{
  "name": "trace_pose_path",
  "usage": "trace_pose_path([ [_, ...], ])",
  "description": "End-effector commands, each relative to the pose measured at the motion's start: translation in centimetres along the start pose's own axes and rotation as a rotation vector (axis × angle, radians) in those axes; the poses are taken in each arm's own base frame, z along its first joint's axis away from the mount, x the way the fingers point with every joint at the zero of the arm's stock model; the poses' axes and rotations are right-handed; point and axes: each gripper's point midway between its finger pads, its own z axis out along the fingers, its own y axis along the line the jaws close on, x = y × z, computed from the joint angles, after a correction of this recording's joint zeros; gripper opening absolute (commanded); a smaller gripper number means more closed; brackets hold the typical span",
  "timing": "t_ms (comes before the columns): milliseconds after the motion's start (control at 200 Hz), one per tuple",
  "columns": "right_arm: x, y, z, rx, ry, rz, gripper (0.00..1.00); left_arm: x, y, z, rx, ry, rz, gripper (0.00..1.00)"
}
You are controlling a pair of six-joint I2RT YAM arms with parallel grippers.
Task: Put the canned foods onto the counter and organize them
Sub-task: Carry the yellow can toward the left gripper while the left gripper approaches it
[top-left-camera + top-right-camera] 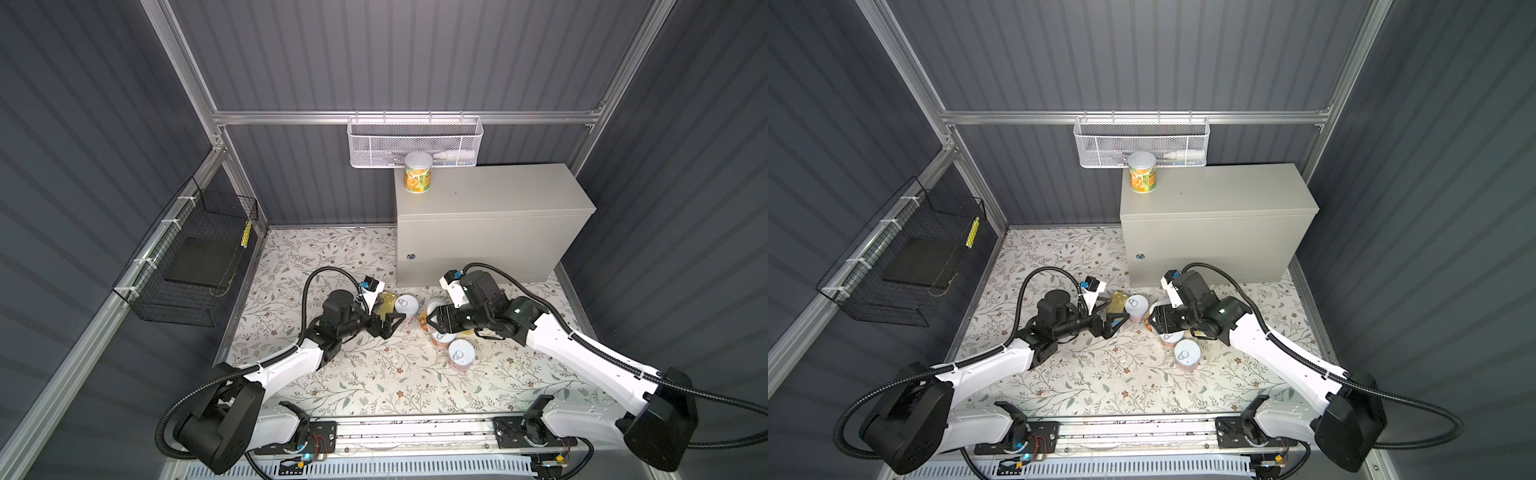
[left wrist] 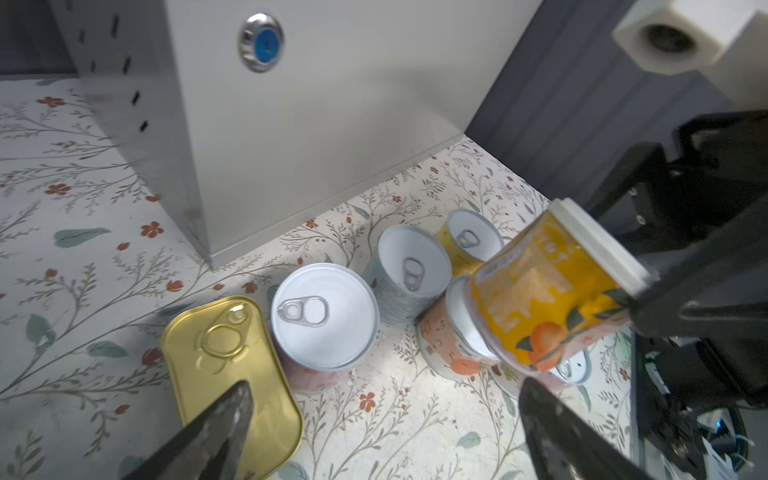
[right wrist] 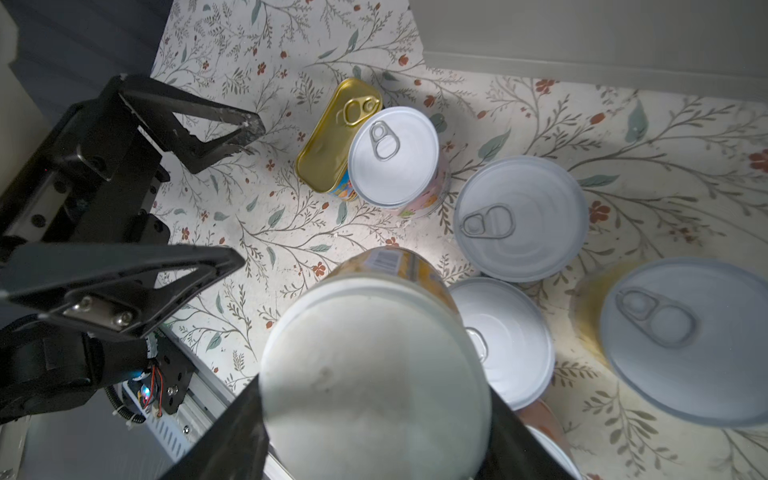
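Note:
On the grey counter (image 1: 490, 195) (image 1: 1217, 195) one orange-and-green can (image 1: 417, 172) (image 1: 1142, 172) stands at the back left corner. My right gripper (image 1: 432, 322) (image 3: 374, 415) is shut on an orange-labelled can with a white lid (image 2: 552, 291) (image 3: 374, 374), tilted and lifted above the floor cans. Below it stand a white-topped can (image 2: 324, 316) (image 3: 392, 156), a blue-grey one (image 2: 409, 270), a yellow one (image 2: 469, 241) and a pink one (image 2: 453, 332). A flat gold tin (image 2: 232, 374) (image 1: 384, 305) lies beside them. My left gripper (image 2: 384, 395) (image 1: 390, 324) hangs open and holds nothing, one finger over the gold tin.
A white mesh basket (image 1: 413, 141) hangs on the back wall just above the counter's left end. A black wire basket (image 1: 195, 257) is fixed to the left wall. Another can (image 1: 460, 353) stands nearer the front rail (image 1: 415, 432). Both grippers are close together.

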Motion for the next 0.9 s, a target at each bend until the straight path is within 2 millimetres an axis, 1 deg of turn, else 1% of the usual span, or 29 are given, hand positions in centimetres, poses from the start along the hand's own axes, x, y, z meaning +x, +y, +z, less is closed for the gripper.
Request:
trace_pose_path([
  [0, -1.7, 2.3, -0.4, -0.100, -0.027, -0.040, 0.56, -1.2, -2.7, 0.0, 0.096, -0.026, 0.109, 1.00],
  [140, -2.0, 3.0, -0.5, -0.133, -0.032, -0.042, 0.56, -1.1, -4.5, -0.1, 0.153, -0.025, 0.166, 1.00],
  [295, -2.1, 3.3, -0.7, -0.145, -0.030, -0.049, 0.56, -1.3, -5.5, -0.4, 0.199, -0.044, 0.190, 1.00],
  [320, -2.1, 3.3, -0.6, -0.145, -0.030, -0.047, 0.56, -1.2, -5.5, -0.3, 0.202, -0.042, 0.188, 1.00],
  [335, -1.9, 3.9, -0.7, -0.179, -0.015, -0.048, 0.56, -1.2, -5.6, -0.3, 0.206, -0.042, 0.189, 1.00],
  [390, -1.8, 4.5, -0.7, -0.212, -0.005, -0.041, 0.56, -1.1, -5.9, -0.2, 0.220, -0.039, 0.189, 1.00],
  [460, -1.7, 5.7, -0.9, -0.280, 0.011, -0.040, 0.56, -1.1, -6.2, -0.1, 0.235, -0.034, 0.190, 0.99],
  [540, -1.8, 6.4, -0.9, -0.324, 0.015, -0.030, 0.56, -0.9, -6.4, 0.0, 0.247, -0.028, 0.188, 0.99],
  [740, -1.6, 6.7, -0.7, -0.344, 0.029, -0.018, 0.55, -0.8, -6.8, 0.1, 0.261, -0.026, 0.191, 0.97],
  [896, -1.8, 6.8, -0.8, -0.350, 0.028, -0.015, 0.55, -0.7, -7.0, 0.3, 0.270, -0.017, 0.188, 0.94],
])
